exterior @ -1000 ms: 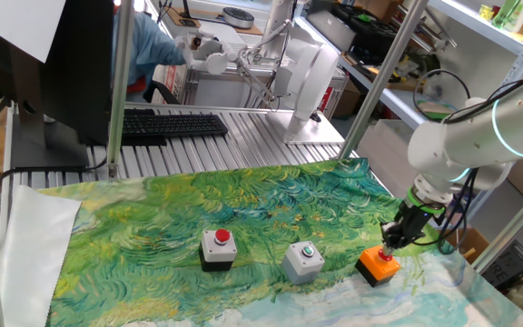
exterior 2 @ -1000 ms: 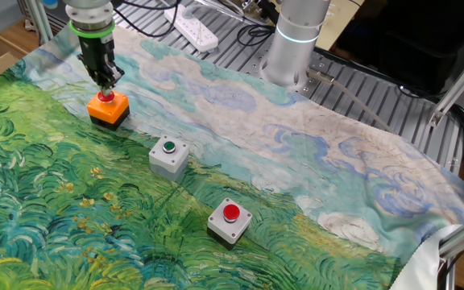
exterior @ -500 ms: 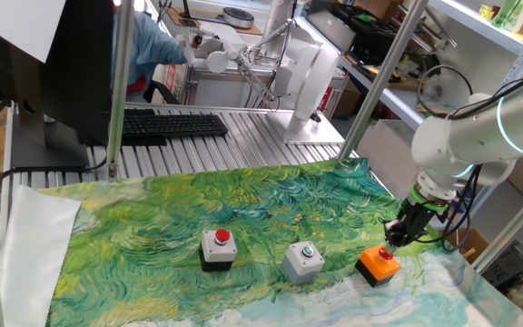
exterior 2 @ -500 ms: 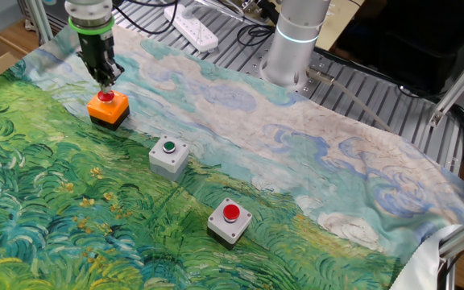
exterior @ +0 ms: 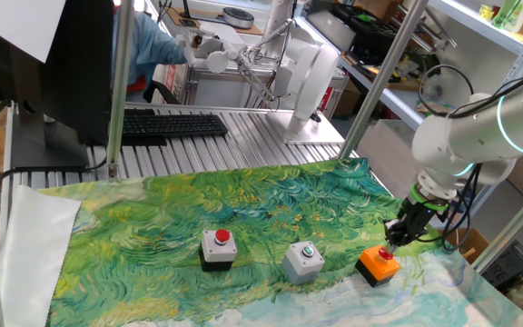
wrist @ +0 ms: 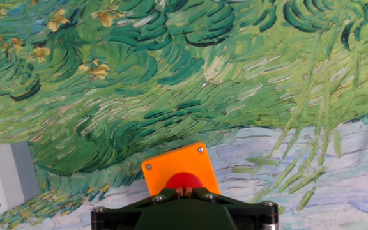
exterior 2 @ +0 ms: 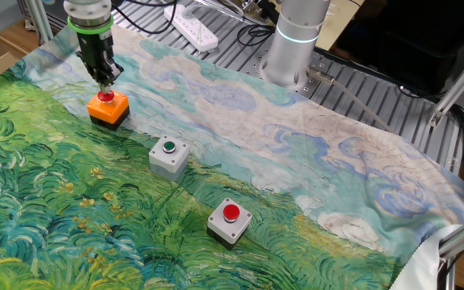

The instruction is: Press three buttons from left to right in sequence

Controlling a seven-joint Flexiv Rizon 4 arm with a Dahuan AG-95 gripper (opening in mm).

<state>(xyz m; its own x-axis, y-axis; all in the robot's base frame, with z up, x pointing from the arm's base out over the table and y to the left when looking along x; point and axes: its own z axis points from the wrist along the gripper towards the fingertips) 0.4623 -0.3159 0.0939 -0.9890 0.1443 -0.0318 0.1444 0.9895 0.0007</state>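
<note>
We judge ourselves on the last press, our gripper (exterior 2: 104, 79) with fingers pressed together poised right over the red button of the orange box (exterior 2: 108, 108), rightmost beyond the grey box (exterior: 303, 261) and black-and-white box (exterior: 218, 249); next calls for a straight lift up.

A green, blue and white painted-swirl cloth (exterior: 243, 204) spreads under the pincer. A black keyboard (exterior: 172, 124) lies on the ribbed metal table (exterior: 243, 136) well beyond it. A white power strip (exterior 2: 196, 31) sits farther off.
</note>
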